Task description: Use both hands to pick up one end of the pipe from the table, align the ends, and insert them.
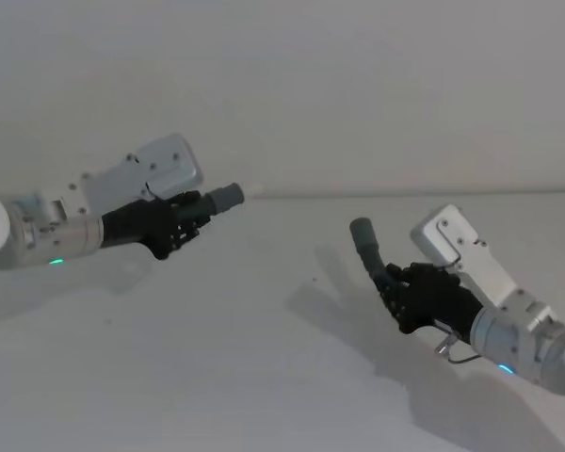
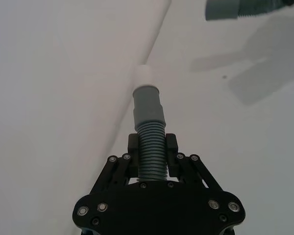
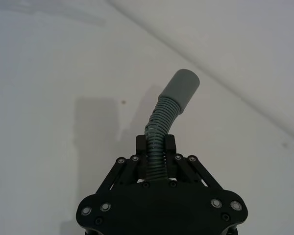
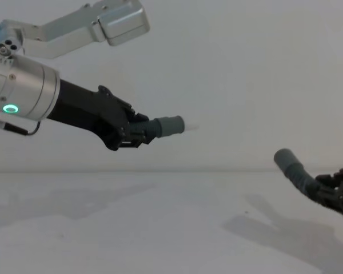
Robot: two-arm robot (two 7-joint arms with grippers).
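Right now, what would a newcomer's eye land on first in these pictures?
The left gripper, high on the left, holds a short hose, white tip pointing right. The right gripper, lower on the right, holds a curved hose, cuff angled up-left. A wide gap separates them.

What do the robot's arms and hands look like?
Both arms are silver-grey metal with a pale boxy block near each wrist. The left gripper and right gripper are black, made of jointed prongs dotted with small silver screws. A green ring light glows on the left arm, and a thin dark cable loops by each wrist.
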